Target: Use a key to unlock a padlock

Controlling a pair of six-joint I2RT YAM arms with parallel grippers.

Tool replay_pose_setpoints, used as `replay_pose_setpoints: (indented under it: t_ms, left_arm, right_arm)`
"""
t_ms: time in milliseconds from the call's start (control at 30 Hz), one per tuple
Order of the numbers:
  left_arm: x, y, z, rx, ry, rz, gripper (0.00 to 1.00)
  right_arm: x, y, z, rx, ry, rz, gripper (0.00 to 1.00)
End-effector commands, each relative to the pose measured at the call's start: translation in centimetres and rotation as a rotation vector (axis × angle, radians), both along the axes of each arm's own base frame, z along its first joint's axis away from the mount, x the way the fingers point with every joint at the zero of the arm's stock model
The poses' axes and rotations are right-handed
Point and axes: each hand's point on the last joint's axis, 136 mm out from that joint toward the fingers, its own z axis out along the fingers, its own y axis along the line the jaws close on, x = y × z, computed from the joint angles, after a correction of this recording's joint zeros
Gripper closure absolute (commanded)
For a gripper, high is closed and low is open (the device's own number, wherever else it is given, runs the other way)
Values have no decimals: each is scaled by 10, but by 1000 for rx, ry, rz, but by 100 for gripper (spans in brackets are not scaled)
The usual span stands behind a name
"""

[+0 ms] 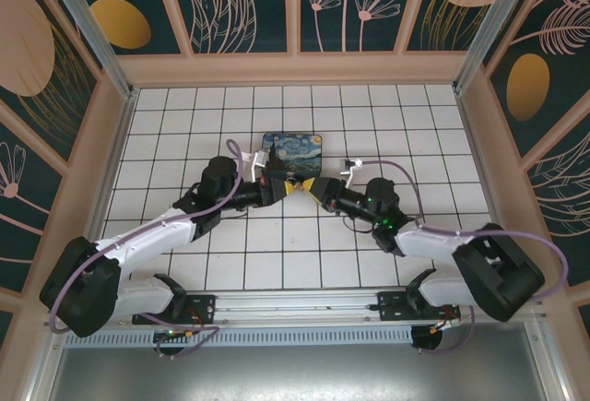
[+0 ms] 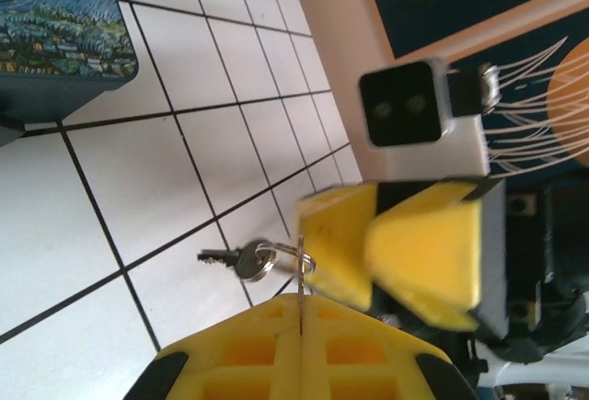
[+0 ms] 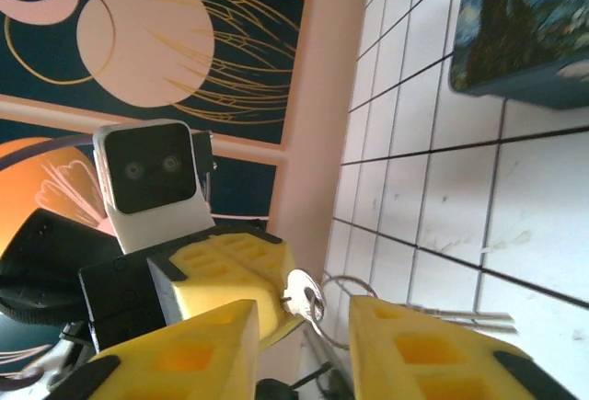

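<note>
1. Now, from above: your left pincer (image 1: 277,189) and right pincer (image 1: 312,192) meet tip to tip over the middle of the surface (image 1: 184,124), just near of the painted box (image 1: 292,152). The metalwork between them is too small to read here.
2. Left wrist view: your left pincer is closed on the key (image 2: 301,294), which shows edge-on as a thin strip in the seam of the yellow pads (image 2: 239,354). A ring (image 2: 279,255) hangs on it, and a second key (image 2: 230,258) dangles from that above the tiles. I judge that so thin a strip could swivel in a flat seam, so hold the squeeze firm before anything moves.
3. Right wrist view: your right pincer (image 3: 306,326) stands open, with a pad on either side of the key's round head (image 3: 302,297) and neither touching it. This looks like a handover into the left pincer. Draw the right arm straight back, clear of the ring, so nothing snags.
4. Where the padlock lies I cannot tell. Locate it before you carry the key off.
</note>
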Motion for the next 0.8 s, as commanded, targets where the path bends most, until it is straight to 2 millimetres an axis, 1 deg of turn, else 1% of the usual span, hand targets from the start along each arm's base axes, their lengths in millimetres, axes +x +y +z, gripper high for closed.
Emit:
replay_pose_setpoints:
  t_ms: [0,100,200,300,367,467,700,767]
  left_arm:
    - [-12,1,2,77,-74,-97,100]
    - [-21,-1,9,67,-113,-162,100]
    - [-28,-5,19,33,-155,-214,100]
    - [-38,-7,27,0,-199,-275,99]
    - [-39,-7,29,1,-206,-284,98]
    - [-40,-9,32,-18,-205,-299,99]
    - [-46,-8,39,-54,-226,-312,99]
    - [-46,-8,40,-58,-228,-313,99]
  right_arm:
    - [7,-18,-11,-184,-80,-36,65]
    - [8,-22,2,-231,-165,7,65]
    - [0,-10,16,-221,-240,126,65]
    - [-9,1,22,-227,-307,242,65]
    - [-17,7,25,-220,-347,315,66]
    - [-25,10,26,-213,-385,375,66]
    - [-37,9,23,-201,-422,431,67]
    - [-41,10,24,-189,-426,448,68]
